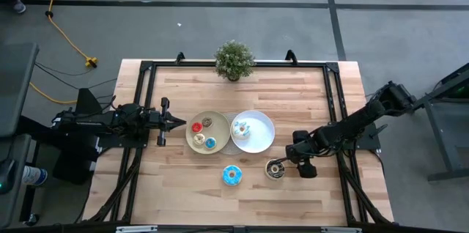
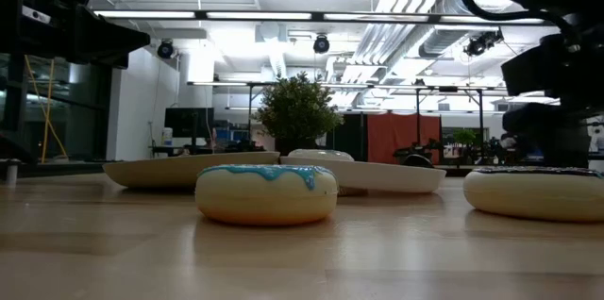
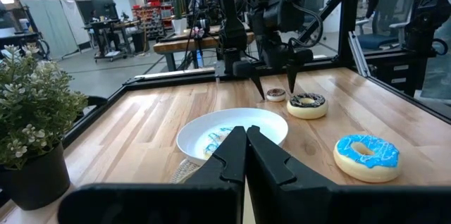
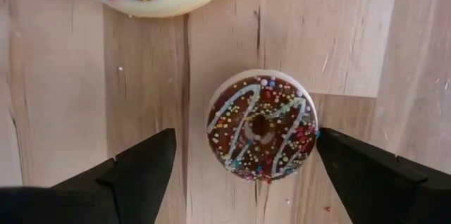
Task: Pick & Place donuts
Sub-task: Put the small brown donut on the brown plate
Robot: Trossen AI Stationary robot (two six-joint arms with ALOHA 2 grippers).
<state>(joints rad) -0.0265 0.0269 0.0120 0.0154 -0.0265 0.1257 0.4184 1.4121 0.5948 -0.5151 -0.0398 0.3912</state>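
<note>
My right gripper [image 4: 245,134] is open and points down over a small dark brown sprinkled donut [image 4: 261,126] that lies flat on the table. One finger stands on each side of the donut, and one is close to its rim. A larger dark-iced donut [image 1: 276,168] lies just beside it. A large blue-iced donut [image 1: 231,175] rests on the table nearer the front edge. The beige plate [image 1: 192,142] holds several small donuts. The white plate [image 1: 262,124] holds a blue-and-white one [image 1: 240,129]. My left gripper [image 1: 176,121] is shut and waits left of the beige plate.
A small potted plant [image 1: 234,61] stands at the table's far edge, behind the plates. A black frame rail [image 1: 234,63] runs around the tabletop. Bare wood lies along the near edge and in the far corners. The two plates sit side by side, mid-table.
</note>
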